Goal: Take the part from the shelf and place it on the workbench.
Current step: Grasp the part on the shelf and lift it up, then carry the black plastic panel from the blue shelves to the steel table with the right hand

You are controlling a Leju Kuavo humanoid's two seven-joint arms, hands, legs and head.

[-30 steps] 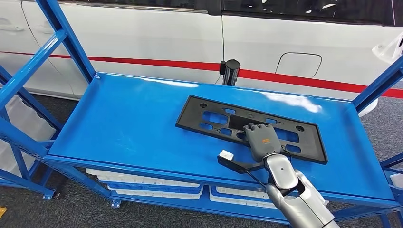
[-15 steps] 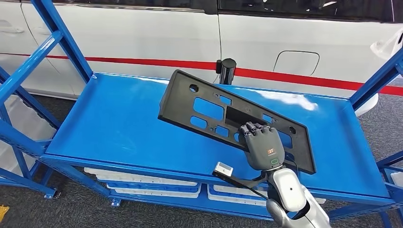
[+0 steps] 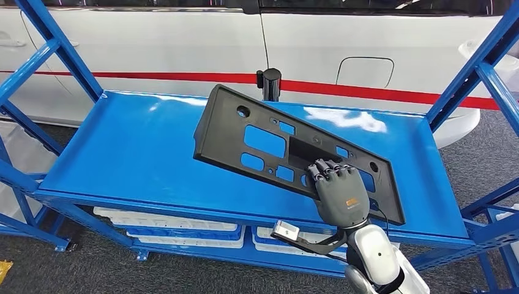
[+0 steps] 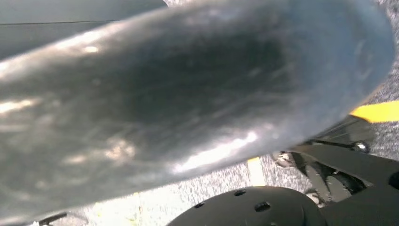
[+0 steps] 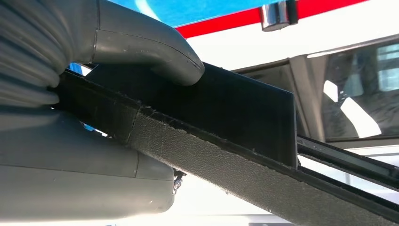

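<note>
The part is a long black plastic plate [image 3: 263, 144] with several rectangular cut-outs. It is lifted off the blue shelf [image 3: 134, 153] and tilted, its far end raised toward the white car. My right hand [image 3: 338, 193] grips its near edge toward the right end, fingers curled over the top face. In the right wrist view the thick grey thumb [image 5: 150, 44] presses on the plate's black edge [image 5: 226, 136], with the palm beneath it.
A white car [image 3: 183, 43] with a red stripe stands close behind the shelf. A black cylinder [image 3: 269, 82] stands at the shelf's back edge. Blue uprights [image 3: 465, 79] flank both ends. White trays [image 3: 177, 223] lie on the lower level.
The plate lay flat on the shelf a second ago. My right hand has lifted it clear and tilted it up. The whole view has also shifted slightly to the right.
</note>
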